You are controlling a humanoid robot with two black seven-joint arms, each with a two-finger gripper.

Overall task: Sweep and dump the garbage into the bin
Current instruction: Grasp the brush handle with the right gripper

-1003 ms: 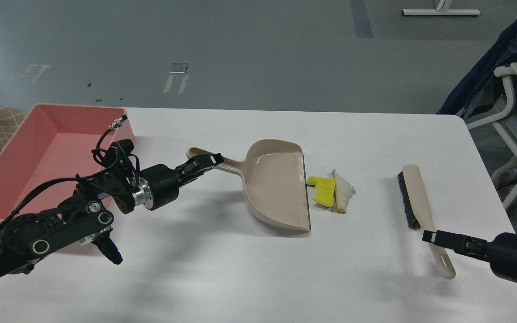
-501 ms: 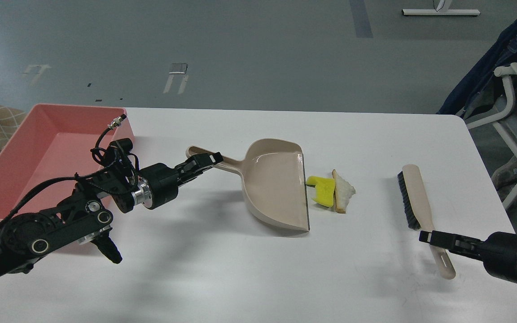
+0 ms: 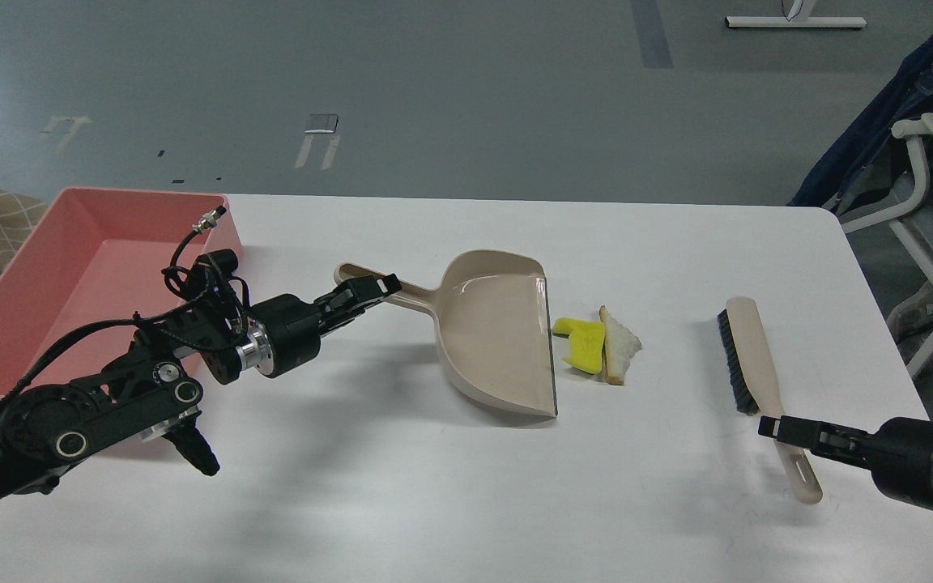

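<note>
The garbage lies mid-table: a bright yellow notched chunk (image 3: 584, 344) touching a whitish bread wedge (image 3: 619, 346), right at the front lip of the beige dustpan (image 3: 495, 324). My left gripper (image 3: 371, 289) is shut on the dustpan's handle, left of the pan. The pink bin (image 3: 45, 243) stands at the table's left edge, behind my left arm, with nothing visible in it. A beige hand brush (image 3: 746, 356) with black bristles lies at the right. My right gripper (image 3: 768, 427) is at the brush's handle; its fingers look dark and side-on, so their state is unclear.
The white table (image 3: 434, 486) ends close behind the bin and near the brush on the right. A chair frame and dark fabric (image 3: 920, 162) stand off the table's right side. My left arm's elbow (image 3: 110, 405) overlaps the bin's near corner.
The left gripper and the dustpan have shifted very slightly up and left together. The right gripper has edged a little to the left at the brush handle; the brush has not moved.
</note>
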